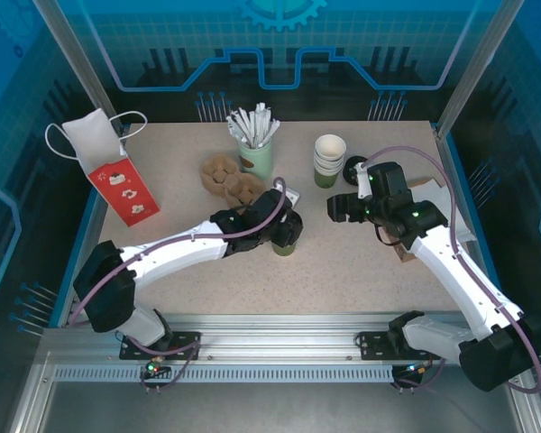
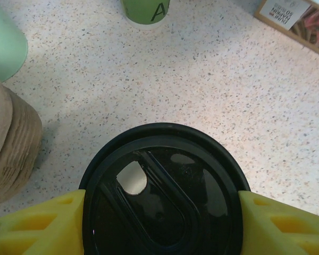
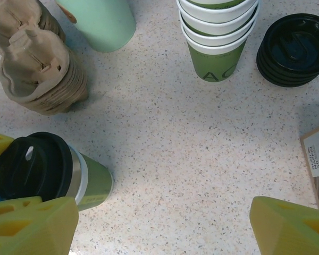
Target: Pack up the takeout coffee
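Concealment first: in the left wrist view the takeout coffee [image 2: 165, 175], a small olive-green paper cup under a round black plastic lid, hides its wall beneath that lid, and the frame cuts off the lid's near rim. From above, the left gripper [image 1: 286, 225] covers the cup's top, leaving the green lower wall visible. A small brown cardboard box [image 2: 303, 24] is cut by the frame edge, and its label print is too small to read beyond a "50".

The coffee stands upright near the middle of the speckled beige table [image 1: 343, 271], close to a stack of moulded brown cardboard cup carriers [image 1: 230, 178]. Its lid is glossy, with a raised oval ridge and a small pale spot at one end (hole or glint, I cannot tell). In the right wrist view a pale band runs between lid and green wall.

The left gripper's yellow fingers [image 2: 37, 226] press the lid's rim from both sides, holding it just over the cup's open mouth. The right gripper [image 3: 162, 226] hangs nearby with its fingers spread wide, bare table between them, holding nothing.

A stack of green white-rimmed paper cups [image 3: 218, 32] bears a dark "A" and part of a "C". A stack of black plastic lids [image 3: 295, 48] sits beside it.
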Motion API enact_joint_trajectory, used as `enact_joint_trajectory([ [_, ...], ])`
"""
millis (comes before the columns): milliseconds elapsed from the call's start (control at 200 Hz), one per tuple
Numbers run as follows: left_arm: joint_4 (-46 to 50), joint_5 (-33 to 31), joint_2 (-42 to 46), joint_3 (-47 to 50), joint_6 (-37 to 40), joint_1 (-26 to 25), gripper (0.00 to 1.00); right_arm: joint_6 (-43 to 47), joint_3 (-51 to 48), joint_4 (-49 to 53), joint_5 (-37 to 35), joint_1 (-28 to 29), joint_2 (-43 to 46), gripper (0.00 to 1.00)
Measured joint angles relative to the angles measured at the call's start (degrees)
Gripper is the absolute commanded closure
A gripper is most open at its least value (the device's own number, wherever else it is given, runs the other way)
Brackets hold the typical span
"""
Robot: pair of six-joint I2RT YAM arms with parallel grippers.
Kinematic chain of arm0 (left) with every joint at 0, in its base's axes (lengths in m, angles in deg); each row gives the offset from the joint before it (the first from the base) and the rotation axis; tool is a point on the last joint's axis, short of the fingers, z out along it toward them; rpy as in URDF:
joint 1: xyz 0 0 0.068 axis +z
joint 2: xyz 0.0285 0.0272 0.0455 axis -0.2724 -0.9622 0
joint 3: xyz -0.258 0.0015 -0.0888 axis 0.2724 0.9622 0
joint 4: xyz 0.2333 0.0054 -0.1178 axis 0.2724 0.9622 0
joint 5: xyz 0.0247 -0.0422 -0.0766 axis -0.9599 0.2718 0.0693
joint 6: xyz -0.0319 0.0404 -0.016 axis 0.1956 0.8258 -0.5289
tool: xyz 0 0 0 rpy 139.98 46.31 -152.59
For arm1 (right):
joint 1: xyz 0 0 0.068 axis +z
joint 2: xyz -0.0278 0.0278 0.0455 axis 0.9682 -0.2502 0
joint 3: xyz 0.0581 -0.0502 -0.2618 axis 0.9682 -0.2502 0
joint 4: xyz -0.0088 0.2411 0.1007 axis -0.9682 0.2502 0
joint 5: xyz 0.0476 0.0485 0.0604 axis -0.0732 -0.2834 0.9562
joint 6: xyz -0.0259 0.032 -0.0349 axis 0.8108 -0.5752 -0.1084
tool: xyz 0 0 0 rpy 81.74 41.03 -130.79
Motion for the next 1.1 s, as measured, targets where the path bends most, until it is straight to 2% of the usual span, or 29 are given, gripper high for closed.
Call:
enact_joint_trajectory([
  [345,2.27,-2.6,-3.43,-1.62,2.12,-1.09,0.4,0.37,-0.5,-0.07,0.07,0.0,0.07,0.14],
  [1101,5.18,-4.79,-4.17,-2.8,3.37,-2.32,0.38,0.37,-0.59,0.0,0.11,-0.11,0.28,0.14],
])
